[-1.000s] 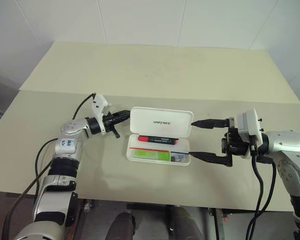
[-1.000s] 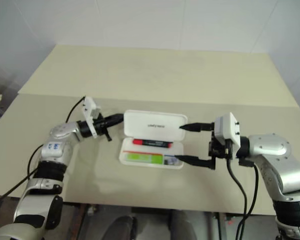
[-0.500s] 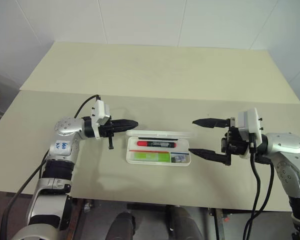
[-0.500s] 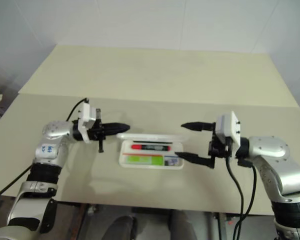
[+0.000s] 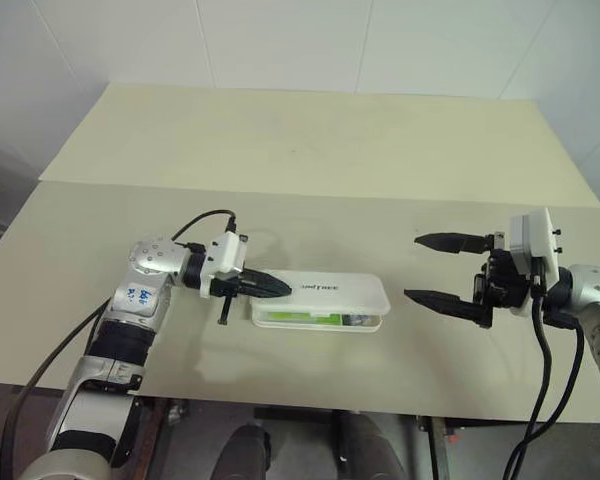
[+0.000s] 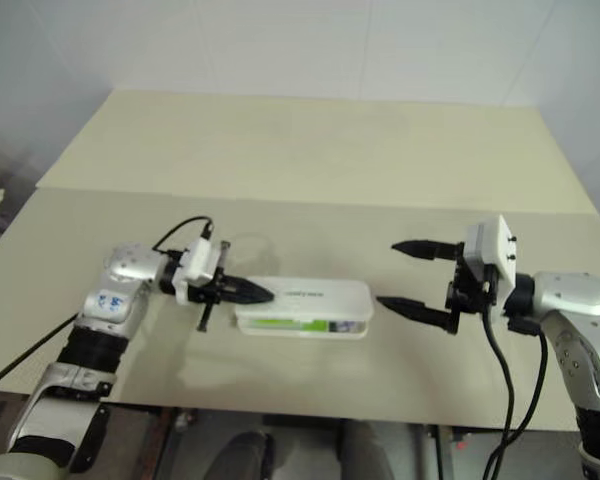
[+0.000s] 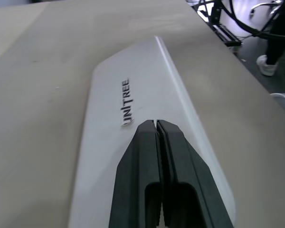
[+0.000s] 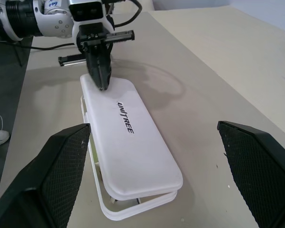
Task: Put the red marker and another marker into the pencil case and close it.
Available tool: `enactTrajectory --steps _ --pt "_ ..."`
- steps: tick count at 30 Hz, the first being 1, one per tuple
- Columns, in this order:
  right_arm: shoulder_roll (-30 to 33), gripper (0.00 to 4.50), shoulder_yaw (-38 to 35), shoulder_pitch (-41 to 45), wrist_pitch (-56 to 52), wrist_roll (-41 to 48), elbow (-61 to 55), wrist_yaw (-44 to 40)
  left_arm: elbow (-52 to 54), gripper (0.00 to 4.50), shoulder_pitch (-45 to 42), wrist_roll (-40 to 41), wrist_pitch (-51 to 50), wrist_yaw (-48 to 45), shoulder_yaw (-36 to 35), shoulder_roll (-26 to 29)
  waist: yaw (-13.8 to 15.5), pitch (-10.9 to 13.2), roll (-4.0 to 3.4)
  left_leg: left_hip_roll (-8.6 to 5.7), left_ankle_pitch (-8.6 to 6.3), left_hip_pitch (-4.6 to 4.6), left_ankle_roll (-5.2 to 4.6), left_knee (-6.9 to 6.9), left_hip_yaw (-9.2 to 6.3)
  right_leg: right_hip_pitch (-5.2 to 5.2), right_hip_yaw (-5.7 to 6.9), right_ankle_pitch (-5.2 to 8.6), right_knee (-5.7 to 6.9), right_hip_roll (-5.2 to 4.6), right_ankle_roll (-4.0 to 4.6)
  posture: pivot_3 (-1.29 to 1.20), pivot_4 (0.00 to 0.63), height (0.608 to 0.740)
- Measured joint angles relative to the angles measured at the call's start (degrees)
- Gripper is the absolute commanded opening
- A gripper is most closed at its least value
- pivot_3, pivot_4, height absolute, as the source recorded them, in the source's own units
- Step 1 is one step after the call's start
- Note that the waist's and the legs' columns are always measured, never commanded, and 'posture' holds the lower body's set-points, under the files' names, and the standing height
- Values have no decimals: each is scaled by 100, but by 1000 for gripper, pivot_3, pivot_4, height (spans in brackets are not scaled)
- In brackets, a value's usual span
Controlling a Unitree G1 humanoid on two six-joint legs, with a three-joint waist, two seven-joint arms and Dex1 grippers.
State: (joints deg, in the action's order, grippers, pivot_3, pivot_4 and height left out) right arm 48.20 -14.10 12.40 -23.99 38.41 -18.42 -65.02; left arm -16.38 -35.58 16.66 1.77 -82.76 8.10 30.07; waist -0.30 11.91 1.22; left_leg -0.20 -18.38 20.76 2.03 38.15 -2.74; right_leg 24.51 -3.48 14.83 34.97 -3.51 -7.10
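Left gripper (image 5: 280, 289), fingers together, rests on white hard-plastic pencil case (image 5: 325, 296) lid, nearly closed; right gripper (image 5: 435, 270) apart, well right.

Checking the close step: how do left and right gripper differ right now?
Jaws: the left gripper has its jaws shut; the right gripper has them spread wide.
Contact: the left one rests its tip on the lid of the pencil case, near the case's left end; the right one hangs off the case's right end, apart from it.
Load: neither holds anything.
Shared: both point inward toward the case, roughly level, and the lid is down but not quite flush.
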Motion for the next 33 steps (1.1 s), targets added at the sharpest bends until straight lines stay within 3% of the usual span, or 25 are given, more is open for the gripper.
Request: enactTrajectory --steps 15,25,33 --pt "-93 4500 -8 -155 -229 251 -830 717 274 13 137 -582 -364 797 391 139 20 -1 -1 -1 2 -15 -2 3 -2 -13 -1 0 7 -1 0 0 150 740" --pt "-172 4500 34 -43 -246 305 -915 924 697 13 96 -752 -539 792 718 197 19 -1 -1 -2 3 -20 -5 1 -2 -21 -1 0 3 -1 1 0 150 740" --pt "-294 4500 204 70 -213 262 -864 946 941 13 317 -429 -1239 1087 520 46 11 -1 0 0 3 -18 -5 2 -3 -19 -1 0 4 0 0 0 150 740"
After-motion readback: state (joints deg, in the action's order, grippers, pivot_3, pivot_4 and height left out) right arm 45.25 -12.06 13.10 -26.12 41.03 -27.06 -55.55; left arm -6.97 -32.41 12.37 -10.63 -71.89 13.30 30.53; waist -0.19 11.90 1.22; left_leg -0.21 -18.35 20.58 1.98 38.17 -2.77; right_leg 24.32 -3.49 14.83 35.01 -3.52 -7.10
